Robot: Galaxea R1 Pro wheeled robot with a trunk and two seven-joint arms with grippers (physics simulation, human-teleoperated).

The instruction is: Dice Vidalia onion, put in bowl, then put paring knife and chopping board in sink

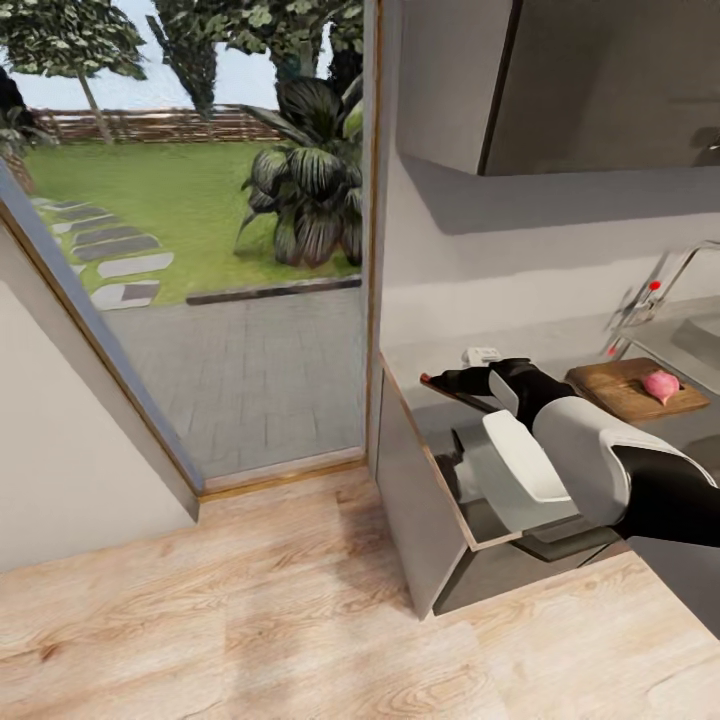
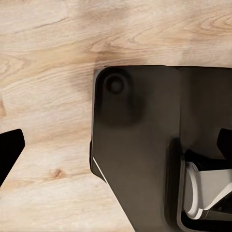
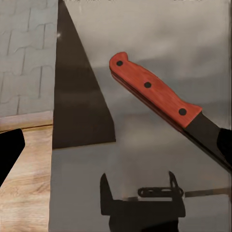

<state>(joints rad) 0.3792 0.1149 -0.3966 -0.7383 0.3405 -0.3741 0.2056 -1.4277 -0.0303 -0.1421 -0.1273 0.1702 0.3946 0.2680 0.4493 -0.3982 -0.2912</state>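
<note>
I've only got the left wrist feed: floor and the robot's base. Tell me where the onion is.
Observer: In the head view, the Vidalia onion sits on the chopping board.
Operator: Now find me the knife.
Observer: The right wrist view has the paring knife lying flat on the countertop, with its red handle in plain sight.
Operator: Report the right gripper.
Observer: The right gripper is open above the countertop, near the knife, and holds nothing.
</note>
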